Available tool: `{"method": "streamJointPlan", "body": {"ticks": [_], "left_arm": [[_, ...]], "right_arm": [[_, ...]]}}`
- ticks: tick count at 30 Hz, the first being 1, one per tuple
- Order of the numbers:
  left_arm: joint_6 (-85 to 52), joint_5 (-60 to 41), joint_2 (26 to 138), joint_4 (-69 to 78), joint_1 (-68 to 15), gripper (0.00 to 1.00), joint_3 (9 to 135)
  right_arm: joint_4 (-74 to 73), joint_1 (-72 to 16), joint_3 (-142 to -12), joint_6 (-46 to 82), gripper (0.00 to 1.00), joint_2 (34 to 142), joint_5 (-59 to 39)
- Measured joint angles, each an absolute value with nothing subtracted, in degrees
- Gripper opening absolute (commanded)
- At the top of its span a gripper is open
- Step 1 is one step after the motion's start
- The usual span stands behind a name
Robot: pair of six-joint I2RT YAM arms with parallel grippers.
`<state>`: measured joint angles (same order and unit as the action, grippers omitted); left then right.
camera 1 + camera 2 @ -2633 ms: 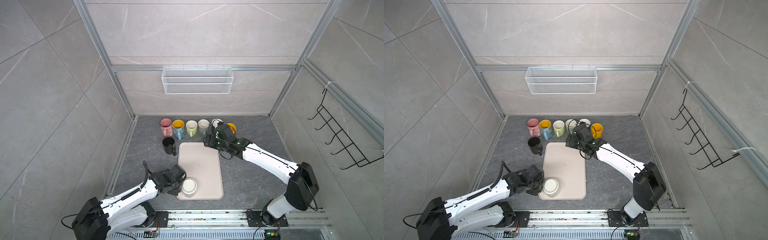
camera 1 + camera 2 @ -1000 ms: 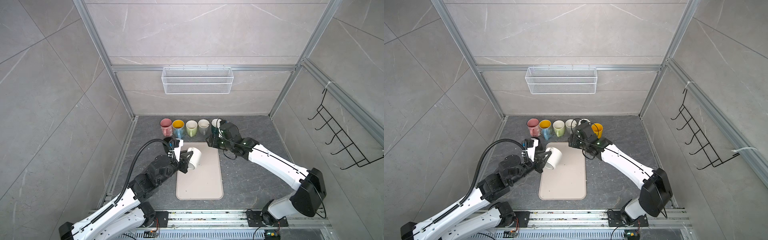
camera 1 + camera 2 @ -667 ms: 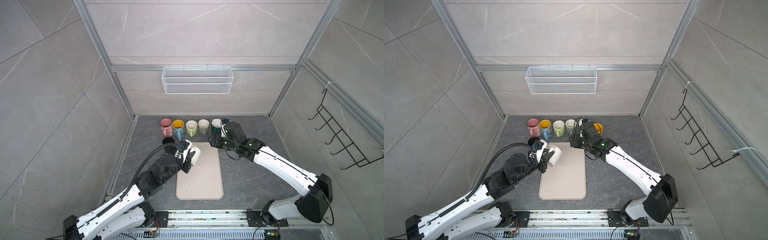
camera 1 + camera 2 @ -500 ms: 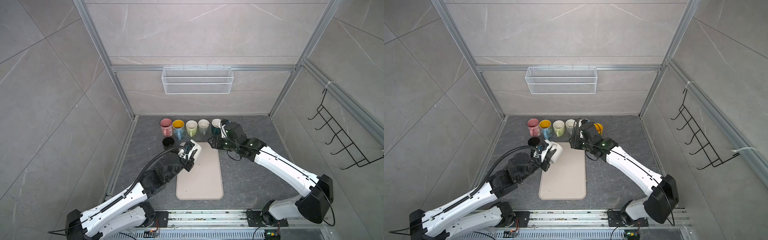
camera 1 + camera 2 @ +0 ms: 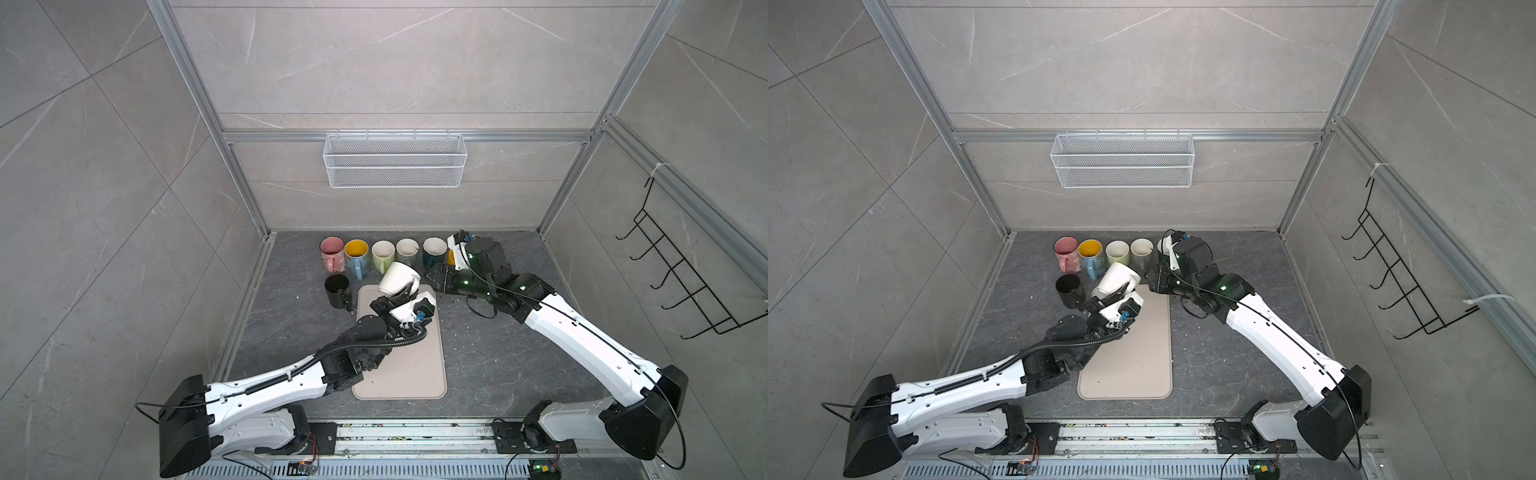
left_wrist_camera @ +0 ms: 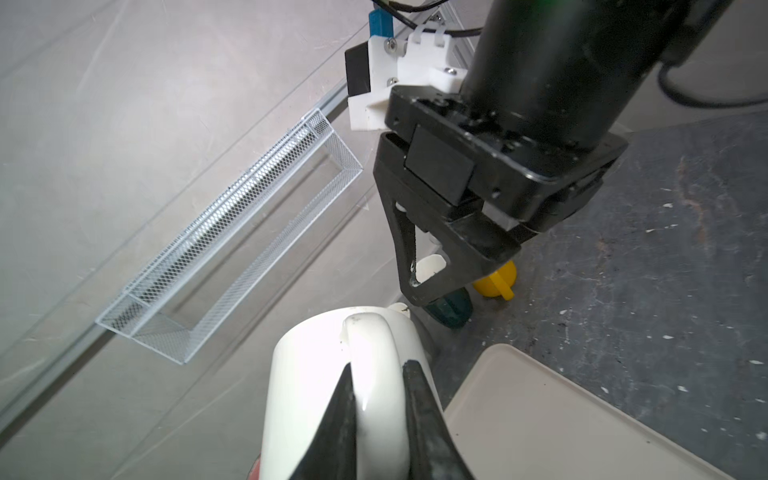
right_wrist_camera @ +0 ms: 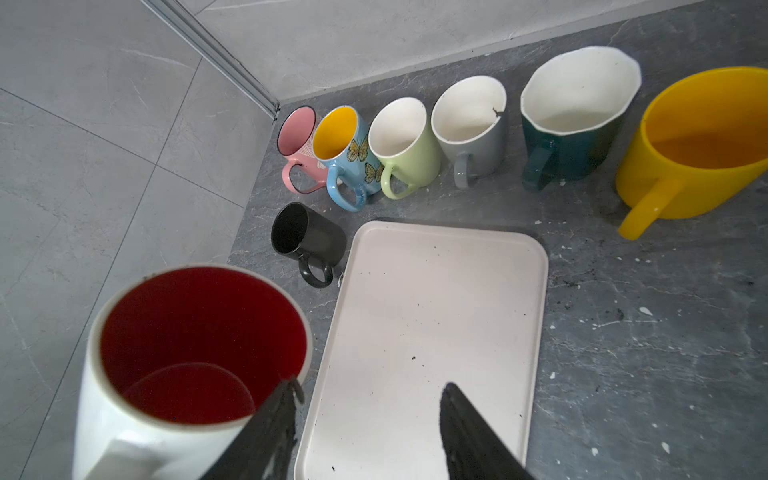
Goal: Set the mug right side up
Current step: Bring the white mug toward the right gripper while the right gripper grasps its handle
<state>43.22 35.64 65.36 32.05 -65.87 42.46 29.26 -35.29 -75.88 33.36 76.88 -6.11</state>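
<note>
1. The left jaws were clenched on the handle of the white ceramic mug with a red inside, with one black finger on each side of the handle loop.
2. The mug hung in the air, clear of the dark grey stone-look surface. It was over the far left corner of the beige rectangular tray.
3. It was tilted, neither upside down nor upright. Both top views showed only its white outside, while the right wrist view looked straight into its red mouth.
4. The right jaws stood apart just to the right of the mug, released and grasping nothing, with only the tray showing between them. One finger lay at the mug's rim, but I could not tell whether it touched.
5. Six mugs stood upright in a row along the back wall, handles toward the arms:
   - a pink mug
   - a blue butterfly mug with a yellow inside
   - a pale green mug
   - a grey mug
   - a dark teal mug
   - a yellow mug, mostly hidden behind the right arm in both top views
6. A black mug stood upright in front of that row, just left of the tray's far end.
7. A white wire-mesh basket hung on the back wall above the row.
</note>
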Motion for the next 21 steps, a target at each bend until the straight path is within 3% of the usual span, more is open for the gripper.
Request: {"method": "streamJointPlan", "body": {"ticks": [10,21], "left_arm": [[67.1,40.9,74.6,60.5,-67.5,0.0,38.7],[85.6,40.8,87.4,70.0,-68.2,0.0,41.4]], "right_arm": [[31.1,-31.2,-76.5,33.1,0.57,71.6,-7.3],[31.6,-28.9,-81.8,32.3,0.56,72.9,-19.7]]}}
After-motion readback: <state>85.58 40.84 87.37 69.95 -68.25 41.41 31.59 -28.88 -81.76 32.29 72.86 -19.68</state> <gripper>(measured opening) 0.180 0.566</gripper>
